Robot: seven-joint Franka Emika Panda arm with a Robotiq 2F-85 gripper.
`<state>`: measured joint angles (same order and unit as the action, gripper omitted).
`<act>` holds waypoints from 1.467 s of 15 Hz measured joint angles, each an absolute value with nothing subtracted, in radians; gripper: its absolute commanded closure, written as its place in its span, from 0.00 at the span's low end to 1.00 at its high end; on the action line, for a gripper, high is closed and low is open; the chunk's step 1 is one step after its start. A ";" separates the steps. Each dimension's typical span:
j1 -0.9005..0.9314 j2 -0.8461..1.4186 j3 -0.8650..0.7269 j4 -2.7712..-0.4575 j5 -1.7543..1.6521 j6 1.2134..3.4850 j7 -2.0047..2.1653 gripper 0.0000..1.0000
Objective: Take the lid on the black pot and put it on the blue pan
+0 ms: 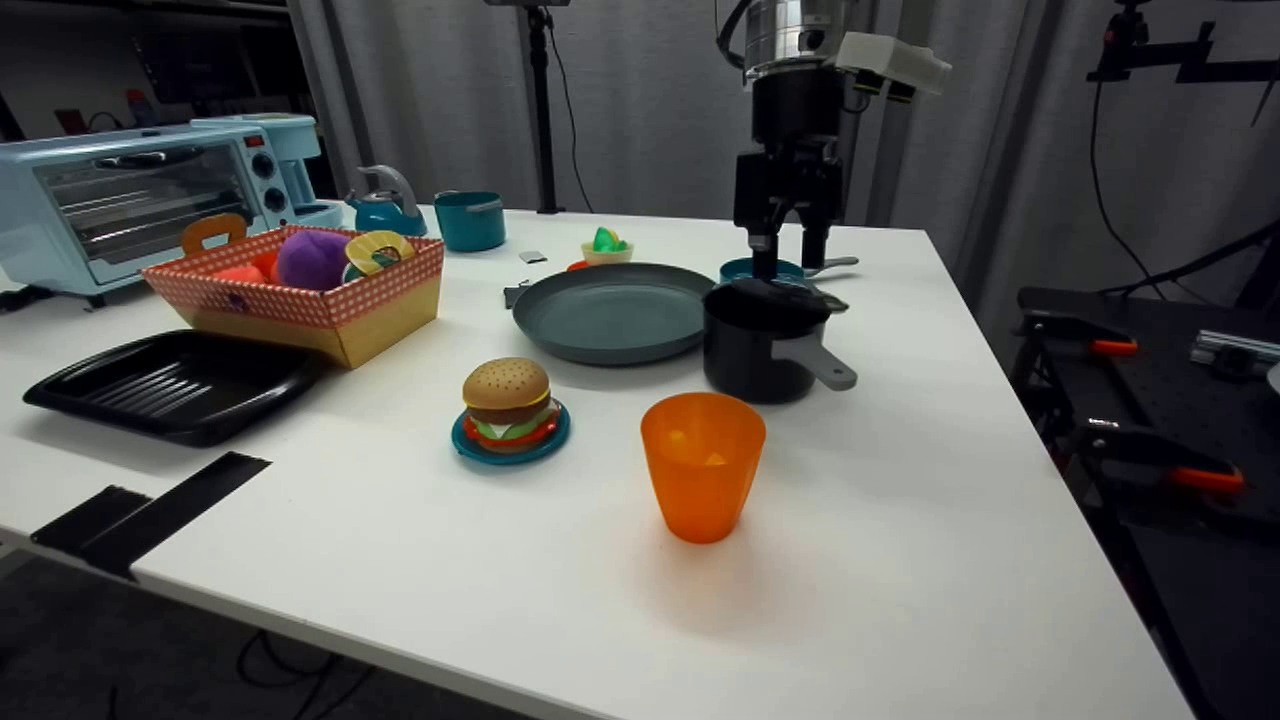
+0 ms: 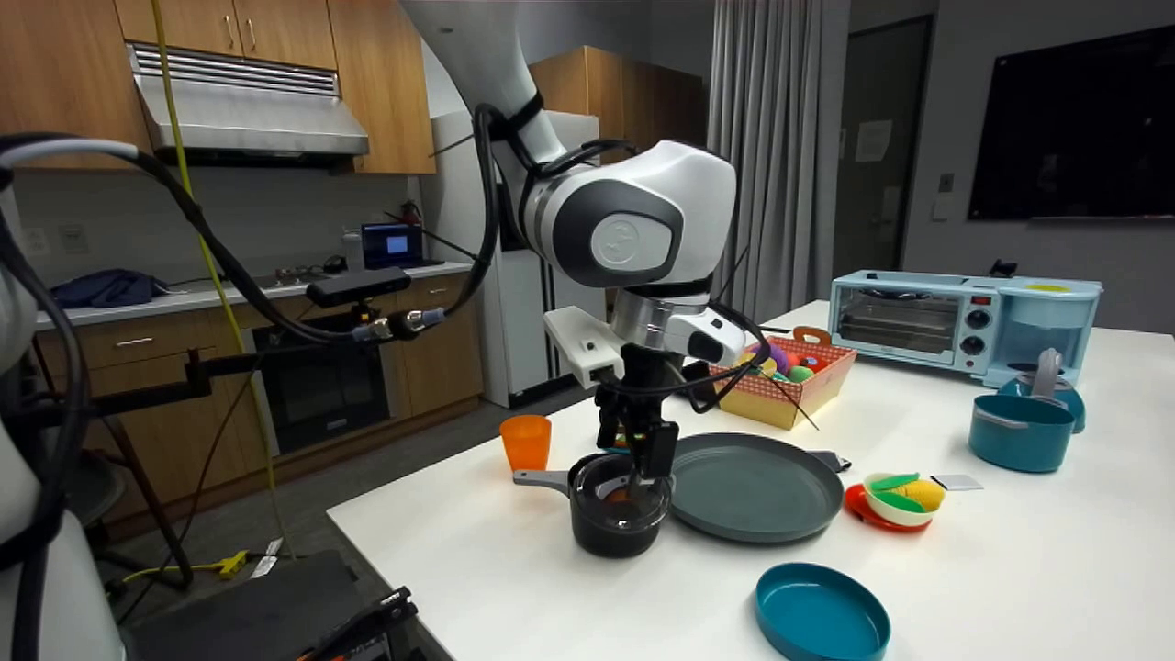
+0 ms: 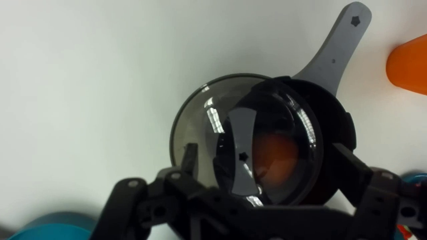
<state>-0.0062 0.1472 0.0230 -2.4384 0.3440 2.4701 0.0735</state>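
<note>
Near the edge of the surface [image 1: 900, 540] beside the black bench [image 1: 1200, 410]: gripper [image 3: 264, 150], fingers apart, one either side of the lid [image 3: 247, 133]; contact cannot be told. Lid: clear, with grey handle [image 3: 243, 173]; rests on the black pot [image 1: 745, 355], its rim overhanging on the side away from the orange cup [image 1: 703, 470].

Step in hand, as judged: gripping the lid. The handle lies off-centre between the fingers; best to centre over it, close across its narrow width, lift straight off the pot, then carry away from the bench edge and lower level onto the blue pan [image 1: 615, 310], just beside.

Black pot: orange-red item [image 3: 275, 160] seen through the lid, identity unclear. Farther from that edge: teal plate [image 1: 505, 458], bearing toy burger [image 1: 507, 395]; cream bowl [image 2: 904, 517], holding toy corn [image 2: 923, 496] and green pieces [image 2: 900, 502]. Farthest listed: basket [image 1: 395, 320], holding a purple piece [image 1: 312, 260] among others.
</note>
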 measured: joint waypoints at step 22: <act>-0.023 0.137 -0.058 -2.397 0.263 2.439 0.202 0.96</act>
